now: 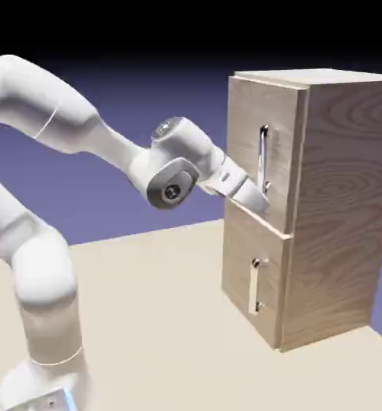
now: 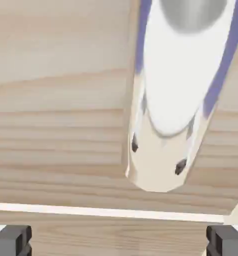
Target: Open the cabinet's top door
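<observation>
In the exterior view, my hand (image 2: 119,241) is standing wide near the top door's (image 1: 244,108) six o'clock. I am probably leaving room for gripping its handle (image 1: 262,156).

Bright, even light, with the wood grain clear in the hand view

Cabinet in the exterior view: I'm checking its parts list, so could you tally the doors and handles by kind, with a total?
Doors: 2 (top door, bottom door)
Handles: 2 (top handle, bottom handle)
Total: 4
</observation>
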You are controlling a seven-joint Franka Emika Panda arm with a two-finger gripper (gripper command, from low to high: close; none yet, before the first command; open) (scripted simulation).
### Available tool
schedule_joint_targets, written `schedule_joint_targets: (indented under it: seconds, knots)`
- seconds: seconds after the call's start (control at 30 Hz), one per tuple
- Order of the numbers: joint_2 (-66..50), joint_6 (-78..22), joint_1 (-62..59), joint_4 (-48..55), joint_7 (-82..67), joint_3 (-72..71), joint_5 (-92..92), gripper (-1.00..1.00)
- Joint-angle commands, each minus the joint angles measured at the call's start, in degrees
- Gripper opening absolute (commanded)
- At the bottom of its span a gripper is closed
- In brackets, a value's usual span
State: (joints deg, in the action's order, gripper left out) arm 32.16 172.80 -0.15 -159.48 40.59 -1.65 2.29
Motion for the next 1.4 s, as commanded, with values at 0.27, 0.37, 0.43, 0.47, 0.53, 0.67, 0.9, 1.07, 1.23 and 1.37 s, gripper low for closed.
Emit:
schedule_joint_targets:
  seconds: [0.27,0.37,0.43,0.47,0.53,0.67,0.9,1.07,1.23,1.37]
  knots:
    - [5.4,-7.5,4.6,6.1,-8.4,7.8,21.0,0.00]
    - [8.0,-9.5,9.7,9.8,-4.6,12.8,27.3,0.00]
    - [9.2,-10.1,11.7,10.5,-5.1,14.9,32.3,0.00]
    - [9.8,-10.4,12.7,10.9,-5.3,15.9,34.8,0.00]
    - [11.0,-10.9,14.7,11.6,-5.8,18.0,39.8,0.00]
    - [13.3,-12.0,18.8,13.0,-6.8,22.1,49.7,0.00]
    - [17.4,-13.9,25.9,15.4,-8.5,29.3,67.2,0.00]
    - [20.4,-15.2,31.0,17.2,-9.8,34.5,79.6,0.00]
    - [21.7,-14.9,32.6,15.3,-17.1,36.4,92.1,0.00]
    - [22.5,-14.5,33.5,13.3,-23.6,37.5,102.1,0.00]
